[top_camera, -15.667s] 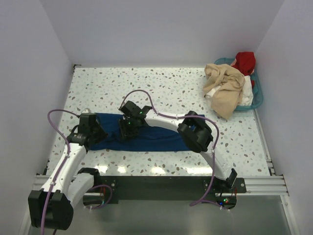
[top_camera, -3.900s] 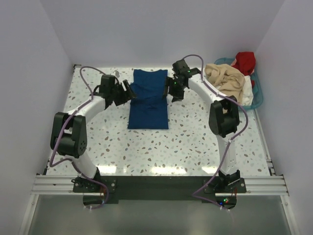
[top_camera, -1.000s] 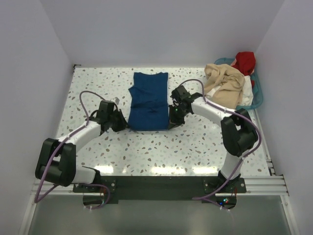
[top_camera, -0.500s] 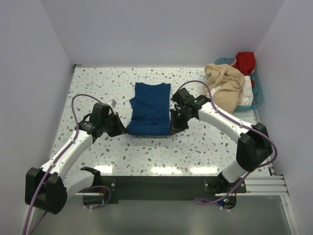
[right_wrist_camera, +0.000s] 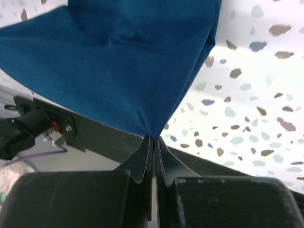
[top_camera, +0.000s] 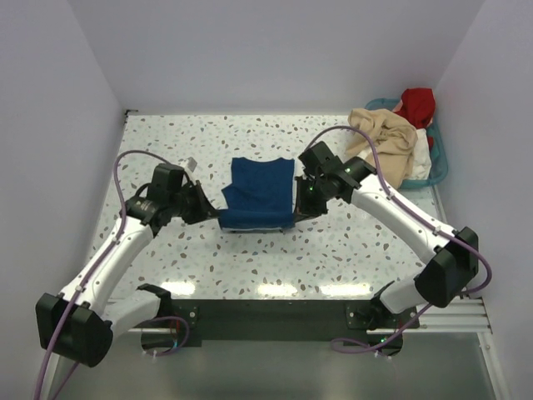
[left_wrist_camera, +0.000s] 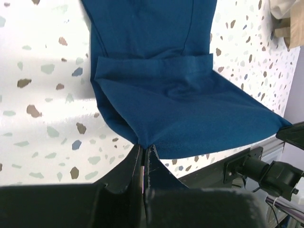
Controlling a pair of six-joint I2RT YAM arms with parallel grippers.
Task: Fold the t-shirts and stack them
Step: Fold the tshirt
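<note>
The navy blue t-shirt (top_camera: pixel 260 192) lies mid-table as a folded rectangle, its near end lifted off the table. My left gripper (top_camera: pixel 218 208) is shut on the shirt's near left corner (left_wrist_camera: pixel 142 142). My right gripper (top_camera: pixel 298 205) is shut on its near right corner (right_wrist_camera: pixel 152 135). The lifted end hangs taut between both grippers and curls over the far part, which rests on the table. A beige t-shirt (top_camera: pixel 383 150) drapes over the basket at the back right, with a red t-shirt (top_camera: pixel 416 103) and a white t-shirt (top_camera: pixel 421 158) behind it.
The teal plastic basket (top_camera: pixel 439 163) sits at the far right corner against the wall. White walls close in the speckled table (top_camera: pixel 166 150) on the left, back and right. A black rail runs along the near edge (top_camera: pixel 266 312).
Both grippers have lifted the shirt's near end and carried it toward the far side. The visible shirt now looks shorter than half a second ago.
</note>
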